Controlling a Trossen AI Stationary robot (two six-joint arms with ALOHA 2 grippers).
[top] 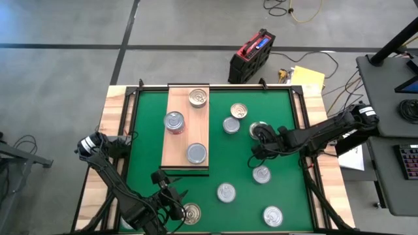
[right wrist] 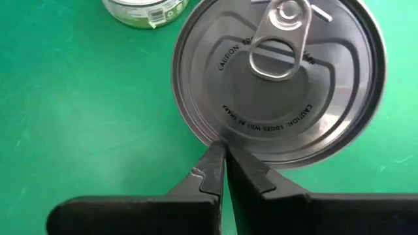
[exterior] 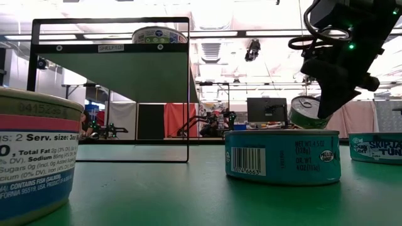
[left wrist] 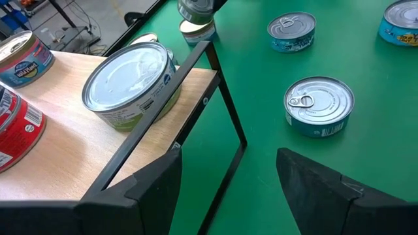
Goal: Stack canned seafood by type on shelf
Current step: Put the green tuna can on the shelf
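The shelf [top: 186, 134] is a wooden board on a black frame, at the mat's far left. Three cans stand on it: a gold-lidded one [top: 198, 98], a red one [top: 174, 122] and a silver-lidded one [top: 196, 153]. Several more cans stand on the green mat, among them two [top: 240, 111], [top: 231, 125] right of the shelf and three [top: 262, 174], [top: 226, 192], [top: 273, 215] nearer the front. My right gripper [top: 259, 136] is shut on a silver-lidded can [right wrist: 281, 78]. My left gripper [left wrist: 228, 189] stands open off the shelf's near corner, touching nothing, beside a can [top: 191, 213]. My right gripper pinches the can's lid rim [right wrist: 219, 134] between its two fingertips, on the side away from the pull tab. The fingers slant down at it from above. The can [exterior: 306, 113] sits tilted; a teal can hides whether its lower edge rests on the mat.
The shelf's black frame bar [left wrist: 215, 85] runs just ahead of my left gripper. A teal can [exterior: 282, 157] stands near the low camera, a large can [exterior: 34, 157] to its left. Open mat lies between the shelf and the front cans.
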